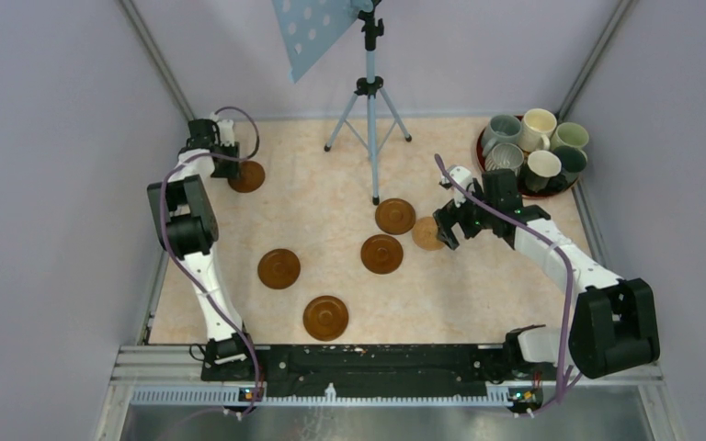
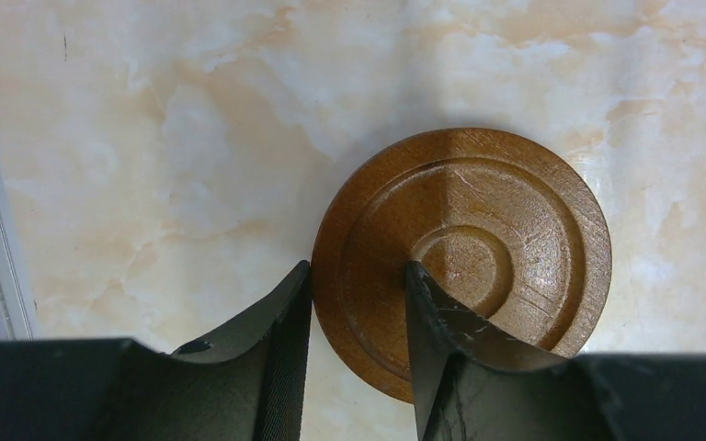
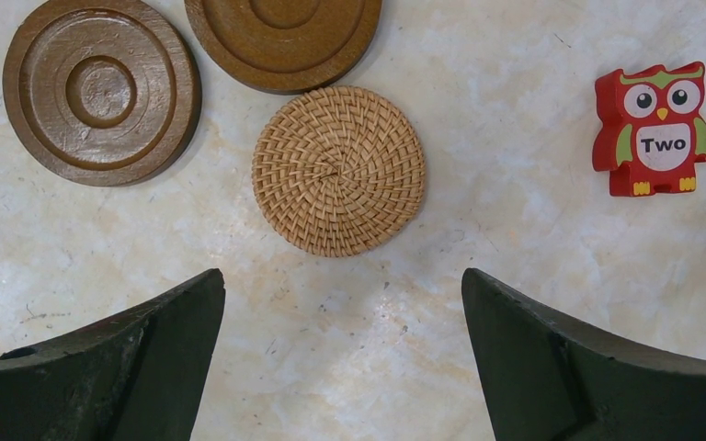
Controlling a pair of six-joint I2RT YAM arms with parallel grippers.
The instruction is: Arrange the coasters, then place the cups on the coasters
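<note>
Partly covering a wooden coaster [image 2: 506, 230], left claw [image 2: 358, 266] straddles its rim, grip unclear; right claw [image 3: 342, 273] gapes wide.

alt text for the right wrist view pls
The right gripper is open, a woven round coaster just ahead of it on the marbled table. Two brown wooden coasters lie upper left, a red owl figure marked Two at right.
</note>
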